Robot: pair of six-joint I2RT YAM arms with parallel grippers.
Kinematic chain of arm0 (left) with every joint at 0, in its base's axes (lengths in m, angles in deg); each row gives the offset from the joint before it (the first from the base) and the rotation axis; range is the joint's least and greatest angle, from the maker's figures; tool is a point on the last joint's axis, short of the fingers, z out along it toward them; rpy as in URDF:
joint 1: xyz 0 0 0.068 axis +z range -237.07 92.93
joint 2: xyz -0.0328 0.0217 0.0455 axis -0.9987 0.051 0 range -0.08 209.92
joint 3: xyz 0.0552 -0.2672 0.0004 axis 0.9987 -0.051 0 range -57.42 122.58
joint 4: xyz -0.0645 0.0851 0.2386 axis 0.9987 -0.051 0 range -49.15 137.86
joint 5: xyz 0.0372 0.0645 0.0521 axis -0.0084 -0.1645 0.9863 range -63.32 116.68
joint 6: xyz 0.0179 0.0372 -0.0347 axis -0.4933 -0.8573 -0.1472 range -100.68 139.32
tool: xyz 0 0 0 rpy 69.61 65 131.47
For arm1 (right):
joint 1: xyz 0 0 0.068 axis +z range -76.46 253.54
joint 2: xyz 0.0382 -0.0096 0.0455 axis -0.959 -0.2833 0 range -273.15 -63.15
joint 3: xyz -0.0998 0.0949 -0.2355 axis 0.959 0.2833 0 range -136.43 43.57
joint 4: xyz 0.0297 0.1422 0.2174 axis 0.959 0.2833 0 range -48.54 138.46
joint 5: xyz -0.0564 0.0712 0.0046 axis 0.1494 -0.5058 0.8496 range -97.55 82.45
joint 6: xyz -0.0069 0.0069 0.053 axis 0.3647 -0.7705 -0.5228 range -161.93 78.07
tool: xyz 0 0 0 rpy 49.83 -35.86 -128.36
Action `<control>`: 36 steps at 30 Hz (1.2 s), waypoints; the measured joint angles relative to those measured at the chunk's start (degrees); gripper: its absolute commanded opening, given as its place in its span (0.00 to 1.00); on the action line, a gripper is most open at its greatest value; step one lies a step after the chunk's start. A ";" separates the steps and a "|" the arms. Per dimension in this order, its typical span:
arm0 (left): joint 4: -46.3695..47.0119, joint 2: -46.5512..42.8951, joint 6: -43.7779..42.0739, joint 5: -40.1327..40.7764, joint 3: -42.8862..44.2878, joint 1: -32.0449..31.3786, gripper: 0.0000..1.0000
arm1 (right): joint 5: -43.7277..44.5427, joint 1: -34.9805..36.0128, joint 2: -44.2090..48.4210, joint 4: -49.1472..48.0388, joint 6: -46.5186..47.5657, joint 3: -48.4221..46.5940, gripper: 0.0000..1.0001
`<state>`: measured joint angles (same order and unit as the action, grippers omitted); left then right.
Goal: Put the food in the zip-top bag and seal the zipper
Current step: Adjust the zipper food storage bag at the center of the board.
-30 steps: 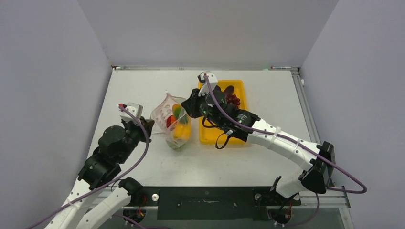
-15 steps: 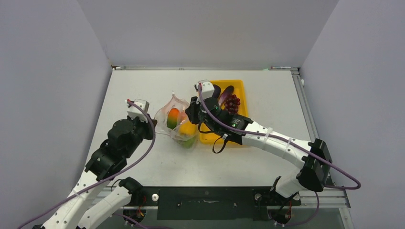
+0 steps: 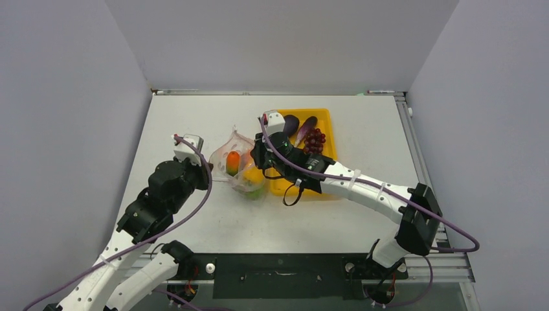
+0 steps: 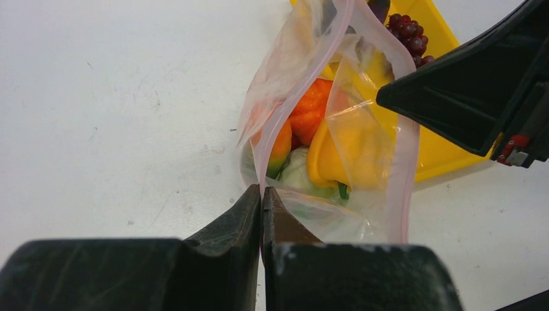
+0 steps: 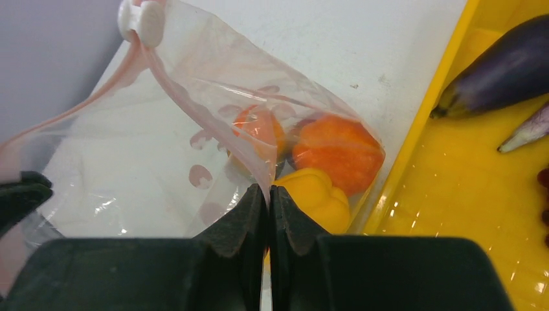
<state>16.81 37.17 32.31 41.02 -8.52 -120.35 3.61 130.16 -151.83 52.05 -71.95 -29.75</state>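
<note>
The zip-top bag stands bunched between my two grippers, left of the tray. Its mouth is open, and the pink zipper runs along the edge. Inside lie an orange pepper, a yellow pepper and a green piece. My left gripper is shut on the zipper strip at the bag's near-left side. My right gripper is shut on the opposite mouth edge. Two eggplants and the grapes lie in the yellow tray.
The tray's left rim sits right against the bag. A white slider hangs at the zipper's far end. Grey walls close in the white table on three sides.
The left gripper has moved only slightly with its bag edge, and the right gripper has come down. The bag is about as wide between them as before.
</note>
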 measured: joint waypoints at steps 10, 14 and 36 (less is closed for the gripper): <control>-2.51 0.74 0.50 0.04 5.57 0.00 0.01 | 0.00 0.09 3.26 1.53 2.45 -7.61 0.05; -4.07 1.05 0.52 0.26 10.25 0.00 0.01 | 0.00 0.11 5.60 1.75 2.49 -7.58 0.05; -9.38 8.07 7.89 2.60 8.31 0.00 0.00 | -0.70 0.09 4.87 1.07 1.07 -0.42 0.05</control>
<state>7.43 45.24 40.20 43.63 -0.21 -120.35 2.91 130.25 -146.96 53.12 -70.88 -30.17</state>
